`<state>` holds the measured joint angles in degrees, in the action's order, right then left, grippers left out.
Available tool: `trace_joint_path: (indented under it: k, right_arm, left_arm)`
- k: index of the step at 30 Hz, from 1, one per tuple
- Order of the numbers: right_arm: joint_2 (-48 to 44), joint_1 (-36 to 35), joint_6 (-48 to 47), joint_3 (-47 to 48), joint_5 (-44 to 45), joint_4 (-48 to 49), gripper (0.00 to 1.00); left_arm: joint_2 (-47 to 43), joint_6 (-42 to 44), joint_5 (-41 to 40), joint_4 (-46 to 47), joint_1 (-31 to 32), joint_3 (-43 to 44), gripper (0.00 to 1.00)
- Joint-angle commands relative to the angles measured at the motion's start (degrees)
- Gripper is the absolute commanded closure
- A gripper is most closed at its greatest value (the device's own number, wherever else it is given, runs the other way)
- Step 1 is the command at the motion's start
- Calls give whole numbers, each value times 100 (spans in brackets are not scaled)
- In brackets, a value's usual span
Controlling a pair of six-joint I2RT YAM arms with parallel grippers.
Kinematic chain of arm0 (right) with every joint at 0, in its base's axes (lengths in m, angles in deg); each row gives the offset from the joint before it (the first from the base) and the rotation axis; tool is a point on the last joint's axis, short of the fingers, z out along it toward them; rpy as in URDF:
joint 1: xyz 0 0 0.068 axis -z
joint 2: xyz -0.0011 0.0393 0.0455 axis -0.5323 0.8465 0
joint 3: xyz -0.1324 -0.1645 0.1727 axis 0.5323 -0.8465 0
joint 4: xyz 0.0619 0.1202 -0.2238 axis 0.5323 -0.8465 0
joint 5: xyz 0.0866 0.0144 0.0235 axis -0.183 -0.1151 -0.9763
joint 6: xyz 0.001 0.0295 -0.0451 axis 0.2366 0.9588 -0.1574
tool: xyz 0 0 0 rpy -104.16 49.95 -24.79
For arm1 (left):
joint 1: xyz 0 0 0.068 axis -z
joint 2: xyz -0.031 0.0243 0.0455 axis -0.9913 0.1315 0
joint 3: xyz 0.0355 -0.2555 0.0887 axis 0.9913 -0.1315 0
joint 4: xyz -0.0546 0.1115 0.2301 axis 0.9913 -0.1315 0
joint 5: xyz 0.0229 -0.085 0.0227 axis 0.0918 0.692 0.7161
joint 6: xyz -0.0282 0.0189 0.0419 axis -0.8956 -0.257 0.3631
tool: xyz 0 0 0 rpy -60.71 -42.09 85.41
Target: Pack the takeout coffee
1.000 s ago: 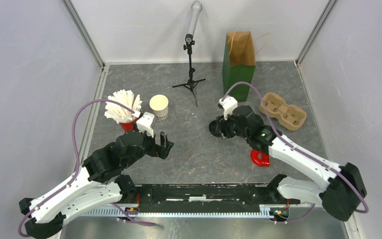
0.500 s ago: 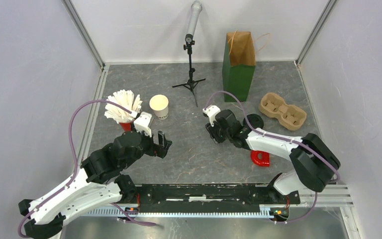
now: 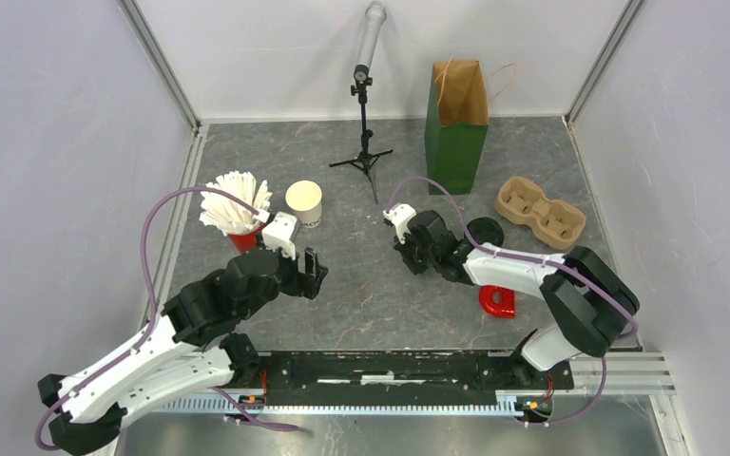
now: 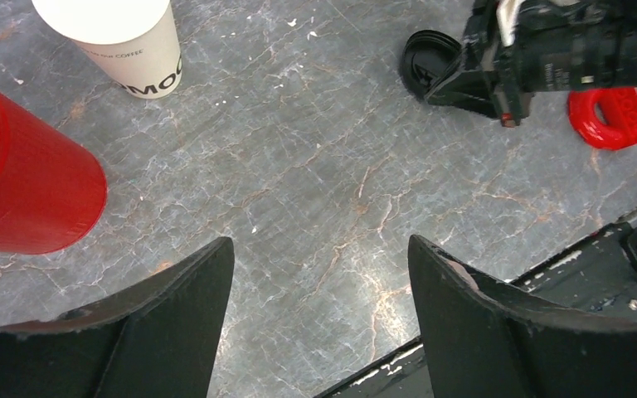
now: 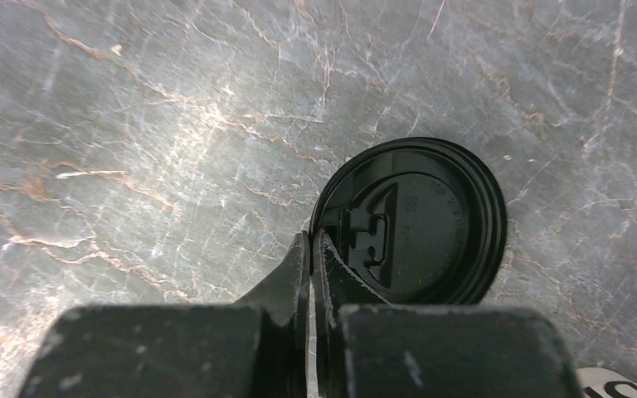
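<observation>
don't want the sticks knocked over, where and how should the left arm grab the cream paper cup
Grip the cream paper cup across its side wall at mid-height. Come in level from the near side, where the left gripper faces it with jaws open. It stands upright and lidless, so pinching the rim would likely crush it, and the red cup of sticks crowds its left.

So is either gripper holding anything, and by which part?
The right gripper pinches the black lid by its rim; the left gripper is open, holding nothing.
</observation>
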<state>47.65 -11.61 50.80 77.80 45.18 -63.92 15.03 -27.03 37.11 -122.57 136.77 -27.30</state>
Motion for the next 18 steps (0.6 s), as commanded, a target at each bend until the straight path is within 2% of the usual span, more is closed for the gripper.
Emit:
trace_joint_path:
  k: [1,7,14,18]
  right_arm:
    - [-673,-18,-12,-2,-172,165,100]
    - [-1910,-18,254,-428,-410,103,100]
    - [-3724,-18,509,-799,-530,-143,100]
    - [-4467,-23,596,-737,-619,-418,100]
  left_arm:
    - [361,320,-187,180,-27,304,19]
    - [1601,671,-490,-74,-142,1285,23]
    - [3352,1468,-202,-126,-917,2358,31]
    - [4285,1810,-111,-110,-1445,2926,44]
